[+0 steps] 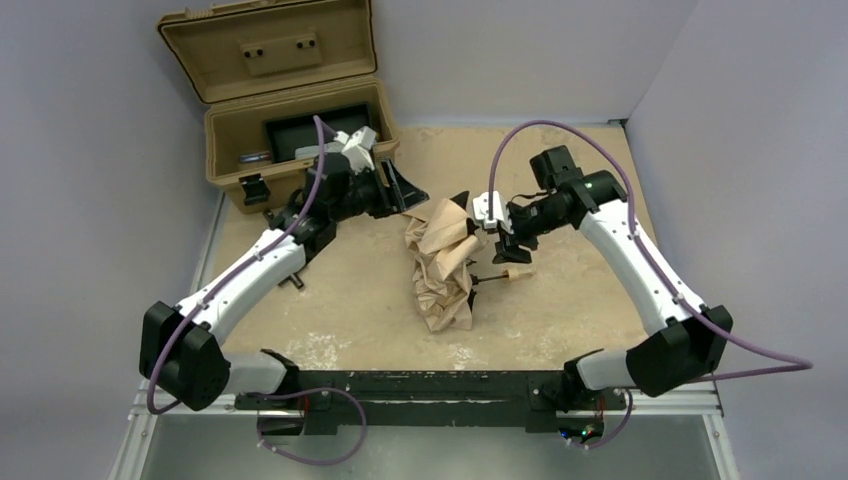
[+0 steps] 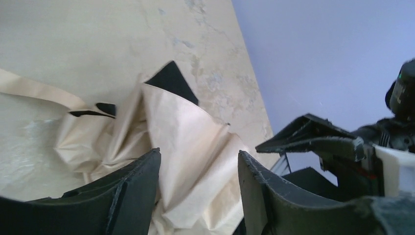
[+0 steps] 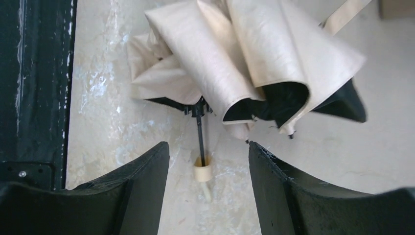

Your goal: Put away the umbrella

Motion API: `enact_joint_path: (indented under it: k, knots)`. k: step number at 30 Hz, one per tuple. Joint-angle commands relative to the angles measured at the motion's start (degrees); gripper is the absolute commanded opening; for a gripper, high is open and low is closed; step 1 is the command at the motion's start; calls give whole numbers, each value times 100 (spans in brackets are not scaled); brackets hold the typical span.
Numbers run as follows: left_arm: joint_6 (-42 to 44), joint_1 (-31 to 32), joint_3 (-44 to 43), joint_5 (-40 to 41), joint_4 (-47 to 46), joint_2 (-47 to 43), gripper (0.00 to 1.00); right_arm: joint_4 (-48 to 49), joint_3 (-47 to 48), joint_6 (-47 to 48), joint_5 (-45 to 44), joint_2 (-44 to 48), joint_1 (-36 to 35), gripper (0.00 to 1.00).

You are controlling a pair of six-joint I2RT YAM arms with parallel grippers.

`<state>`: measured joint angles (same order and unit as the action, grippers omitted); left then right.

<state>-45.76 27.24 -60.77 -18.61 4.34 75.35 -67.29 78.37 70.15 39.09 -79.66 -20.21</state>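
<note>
Pale, mottled surface is carrying the work, with lilac-grey walls closing it in. At its centre the umbrella is lying as a crumpled, half-collapsed bundle. Its long axis is running roughly 6 to 12 o'clock in the top view, while the dark shaft and pale handle are sticking out toward 3 o'clock.

The right claw is hovering just at 12 o'clock of that handle, fingers spread and gripping nothing. The left claw is sitting at 10 o'clock of the bundle's far end, likewise spread. A fold of fabric is showing in its gap, contact not determinable.

Farthest, at 10 o'clock, the open case is standing.

Judgement: the right arm is nearer the handle, the left nearer the case.
</note>
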Motion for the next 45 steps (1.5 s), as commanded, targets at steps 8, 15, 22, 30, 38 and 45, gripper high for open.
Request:
enact_joint_path:
  k: [8, 15, 22, 30, 38, 45]
  knots:
    - [484, 932, 121, 72, 289, 715, 42, 62, 319, 775, 1623, 257, -6, 64]
    - [497, 932, 571, -21, 90, 1787, 28, 2504, -433, -512, 1095, 561, -884, 76]
    - [293, 941, 1044, -160, -613, 2391, 25, 3375, -1362, -924, -153, -91, -1511, 72]
    - [170, 944, 1053, -167, -798, 2376, 27, 4272, -2452, -1369, -1611, -585, -2177, 29]
    - [-151, 770, 1073, 45, -776, 1098, 45, 4287, -2743, -1403, -2127, -1185, -2383, 0]
    - [-156, 341, 1304, 278, -584, 27, 50, 4007, -2678, -1331, -1858, -1466, -2373, 0]
